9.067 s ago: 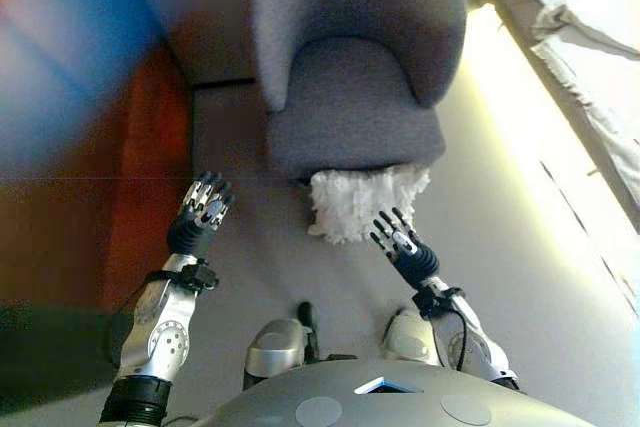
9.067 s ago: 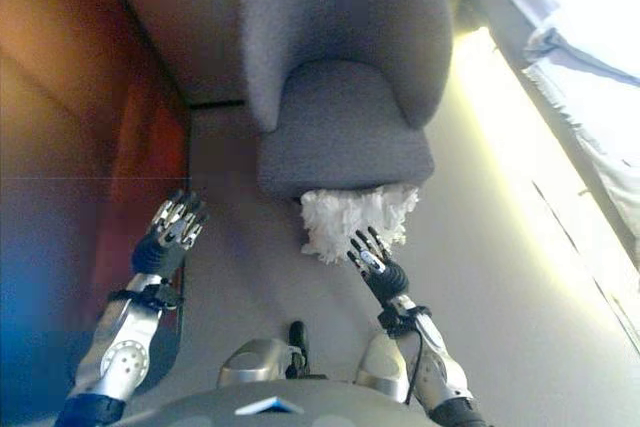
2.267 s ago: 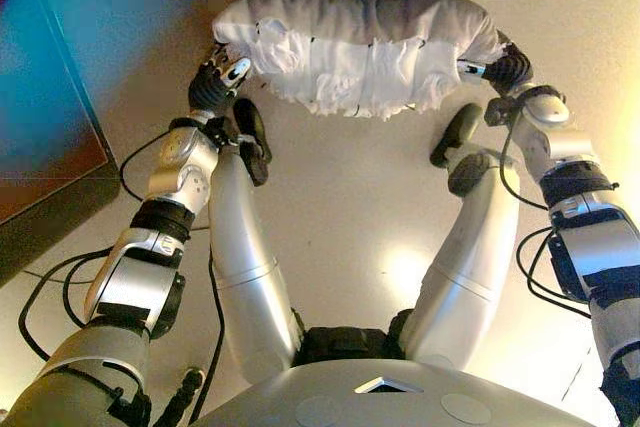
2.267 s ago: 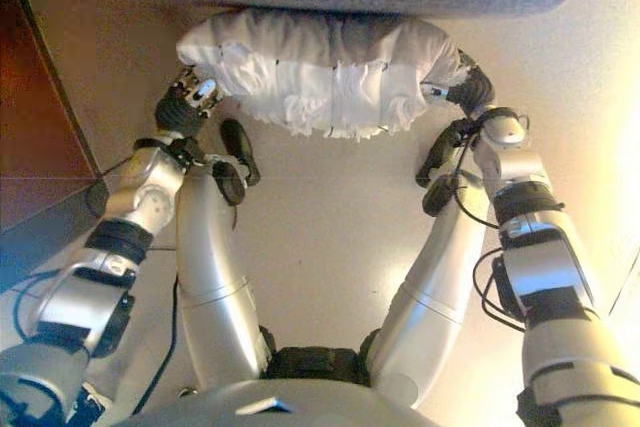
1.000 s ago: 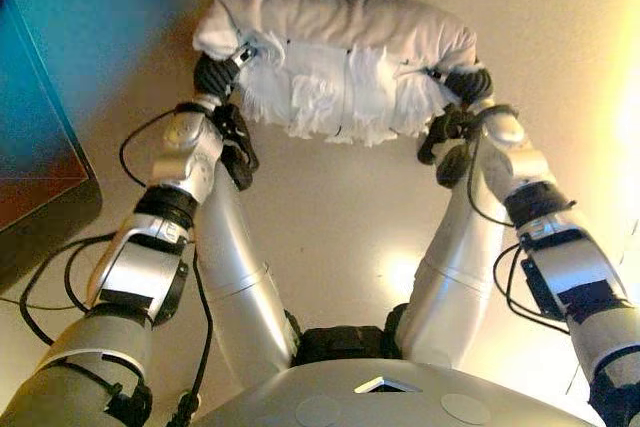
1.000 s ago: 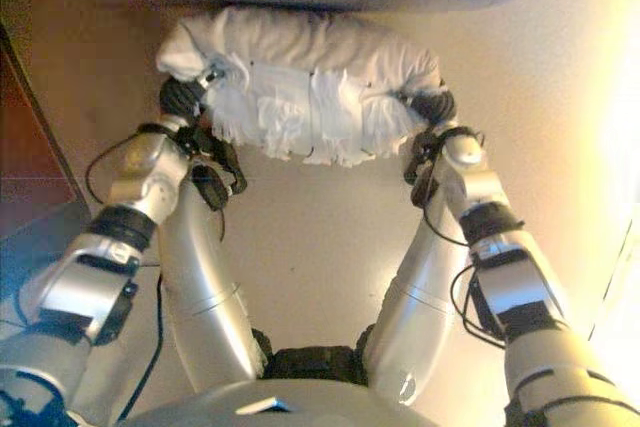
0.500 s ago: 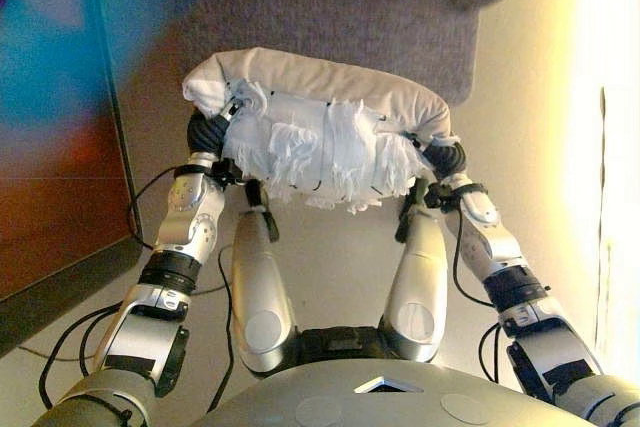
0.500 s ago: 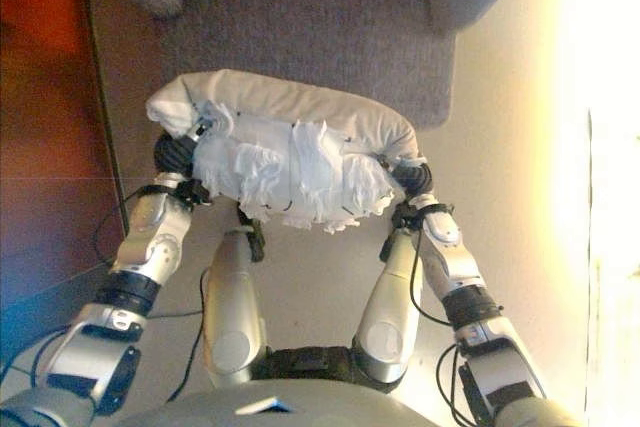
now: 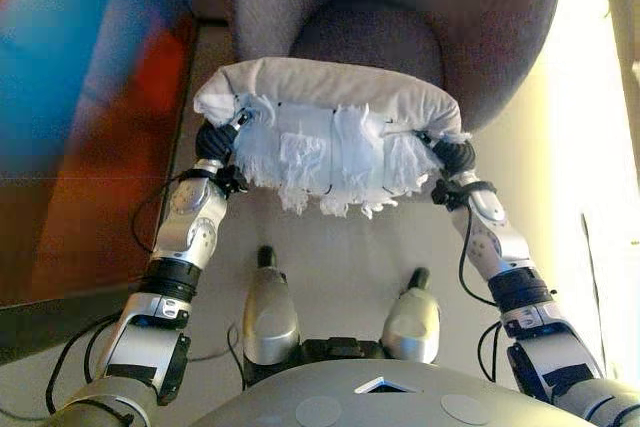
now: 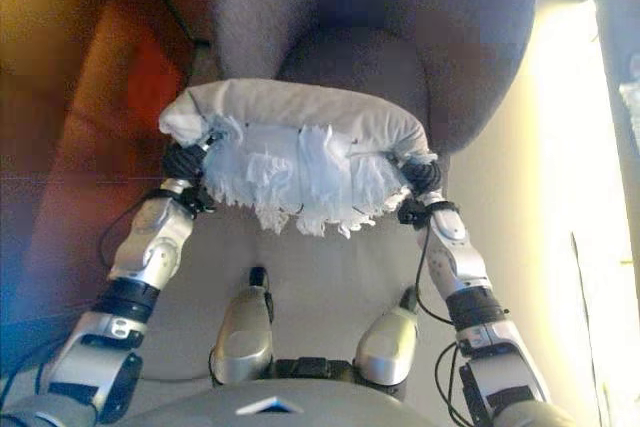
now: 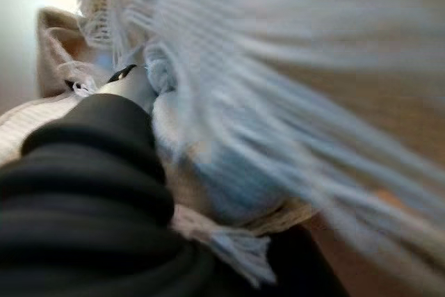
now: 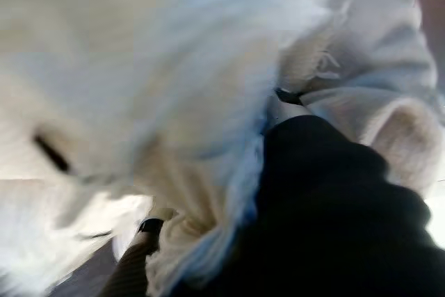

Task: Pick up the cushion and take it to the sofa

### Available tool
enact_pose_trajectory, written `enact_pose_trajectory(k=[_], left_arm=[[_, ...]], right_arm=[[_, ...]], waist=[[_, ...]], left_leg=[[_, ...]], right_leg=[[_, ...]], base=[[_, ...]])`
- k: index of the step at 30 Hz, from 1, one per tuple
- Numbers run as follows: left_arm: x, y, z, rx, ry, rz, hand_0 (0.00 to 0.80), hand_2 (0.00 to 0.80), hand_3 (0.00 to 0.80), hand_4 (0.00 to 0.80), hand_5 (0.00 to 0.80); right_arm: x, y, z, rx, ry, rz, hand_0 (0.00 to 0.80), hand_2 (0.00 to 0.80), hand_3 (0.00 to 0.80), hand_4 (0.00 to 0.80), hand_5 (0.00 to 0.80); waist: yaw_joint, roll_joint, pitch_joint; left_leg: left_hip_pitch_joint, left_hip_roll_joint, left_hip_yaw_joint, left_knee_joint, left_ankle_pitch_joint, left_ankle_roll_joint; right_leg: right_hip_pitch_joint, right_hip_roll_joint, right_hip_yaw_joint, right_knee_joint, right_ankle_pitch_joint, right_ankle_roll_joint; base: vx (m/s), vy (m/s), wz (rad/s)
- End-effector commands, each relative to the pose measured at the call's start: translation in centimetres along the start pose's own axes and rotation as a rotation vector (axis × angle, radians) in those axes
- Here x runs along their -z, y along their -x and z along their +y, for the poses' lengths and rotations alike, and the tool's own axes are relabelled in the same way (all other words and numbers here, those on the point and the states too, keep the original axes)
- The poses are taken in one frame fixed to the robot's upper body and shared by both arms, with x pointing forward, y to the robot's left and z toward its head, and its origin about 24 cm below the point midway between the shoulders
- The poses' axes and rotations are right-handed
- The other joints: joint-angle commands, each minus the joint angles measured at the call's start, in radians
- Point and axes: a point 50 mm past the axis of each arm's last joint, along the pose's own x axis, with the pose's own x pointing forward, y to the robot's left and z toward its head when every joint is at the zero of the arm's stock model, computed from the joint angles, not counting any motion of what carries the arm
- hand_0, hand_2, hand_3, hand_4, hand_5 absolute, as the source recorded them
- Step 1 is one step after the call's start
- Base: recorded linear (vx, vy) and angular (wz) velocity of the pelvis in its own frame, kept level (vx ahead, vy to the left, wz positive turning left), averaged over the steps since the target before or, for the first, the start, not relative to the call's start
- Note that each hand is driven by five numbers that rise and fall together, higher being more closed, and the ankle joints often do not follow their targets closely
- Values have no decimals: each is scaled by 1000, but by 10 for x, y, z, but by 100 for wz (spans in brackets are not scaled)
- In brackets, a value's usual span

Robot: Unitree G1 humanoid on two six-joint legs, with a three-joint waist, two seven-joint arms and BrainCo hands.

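A grey upholstered armchair [image 9: 400, 27], the sofa of the task, fills the far middle of the scene, its rounded back curving around a darker seat pad [image 9: 365, 42]. To the left stands a reddish-brown wooden panel [image 9: 95, 177], and pale floor [image 9: 340, 247] spreads across the near part, brightly lit along the right side.

The cushion [image 9: 330, 122] is off the floor, held up between the two hands in front of the armchair's seat, its far edge overlapping the seat front in both eye views. It is white, with a smooth cream upper edge and a shaggy fringed face turned toward the robot, tassels hanging from its near side. It lies crosswise, long side running left to right.

The left hand [image 9: 215, 139] presses against the cushion's left end, and the right hand [image 9: 455, 155] against its right end. Only the dark ribbed covers and a little silver show; the fingers of both hands are buried in the fabric and fringe, so I cannot tell whether they are clenched around the cloth or straight against it. The wrist views show fringe and cloth tight against each dark cover.
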Motion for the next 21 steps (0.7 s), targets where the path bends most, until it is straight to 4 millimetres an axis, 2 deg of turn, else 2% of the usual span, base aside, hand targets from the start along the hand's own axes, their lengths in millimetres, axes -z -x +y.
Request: enact_pose_trajectory(k=[1, 4, 6, 8, 9, 11, 12, 14, 15, 17, 19, 21], left_arm=[[-9, 2, -24, 162, -14, -49, 800, 800, 800, 800, 800], [-5, 0, -28, 195, -20, -19, 800, 800, 800, 800, 800], [-6, 0, -28, 210, -36, -14, 800, 800, 800, 800, 800], [-5, 1, -25, 207, -51, -10, 800, 800, 800, 800, 800], [-3, 2, -21, 198, -52, -2, 800, 800, 800, 800, 800], [-1, 5, -16, 185, -55, 7, 800, 800, 800, 800, 800], [1, 7, -14, 182, -54, 10, 800, 800, 800, 800, 800], [1, 7, -14, 196, -50, 13, 800, 800, 800, 800, 800], [2, 6, -16, 208, -47, 15, 800, 800, 800, 800, 800], [4, 4, -21, 223, -43, 20, 800, 800, 800, 800, 800], [9, 4, -27, 224, -40, 28, 800, 800, 800, 800, 800], [14, 7, -28, 216, -39, 39, 800, 800, 800, 800, 800]], right_arm=[[-17, 4, 15, -39, -131, -117, 800, 800, 800, 800, 800], [-10, 5, 10, -1, -124, -97, 800, 800, 800, 800, 800], [-6, 5, 10, 0, -127, -91, 800, 800, 800, 800, 800], [-4, 4, 12, -11, -132, -84, 800, 800, 800, 800, 800], [-2, 5, 13, -28, -140, -74, 800, 800, 800, 800, 800], [2, 7, 13, -50, -150, -54, 800, 800, 800, 800, 800], [3, 8, 11, -62, -145, -44, 800, 800, 800, 800, 800], [4, 9, 5, -57, -133, -38, 800, 800, 800, 800, 800], [3, 8, 0, -53, -133, -36, 800, 800, 800, 800, 800], [2, 5, -4, -57, -146, -31, 800, 800, 800, 800, 800], [3, 4, -6, -67, -149, -25, 800, 800, 800, 800, 800], [2, 5, -6, -73, -142, -25, 800, 800, 800, 800, 800]], waist=[[6, -4, -144], [-4, -1, -161], [0, 3, -162], [-2, 9, -162], [-9, 11, -164], [-16, 6, -170], [-28, -2, -173], [-47, -11, -173], [-64, -15, -170], [-91, -15, -164], [-105, -21, -161], [-112, -28, -160]], left_leg=[[101, -53, 45, 10, -93, 114], [126, -108, 31, -8, -113, 152], [134, -135, 35, -25, -112, 170], [145, -152, 42, -48, -103, 186], [159, -172, 41, -70, -96, 198], [184, -194, 64, -103, -91, 204], [202, -217, 73, -127, -91, 210], [223, -240, 64, -143, -101, 214], [239, -250, 57, -146, -113, 219], [278, -262, 55, -153, -136, 230], [311, -274, 53, -157, -155, 242], [339, -283, 54, -153, -180, 256]], right_leg=[[0, -60, 19, -21, 128, 10], [-10, -82, 69, -2, 214, 14], [-30, -95, 74, 44, 264, 14], [-55, -82, 88, 102, 266, 10], [-76, -43, 100, 124, 256, 0], [-104, -1, 81, 111, 260, -1], [-130, 42, 75, 57, 264, 2], [-165, 93, 97, -30, 268, 3], [-196, 130, 112, -83, 260, 2], [-242, 191, 102, -142, 245, 1], [-269, 230, 83, -163, 238, -3], [-282, 247, 71, -143, 246, -11]], base=[[183, 212, 9], [125, 218, 12], [64, 191, 6], [44, 195, -19], [81, 173, -26], [133, 134, -33], [186, 58, -39], [252, 21, -25], [298, 18, 38], [320, 28, 87], [334, -11, 46], [369, -49, -33]])
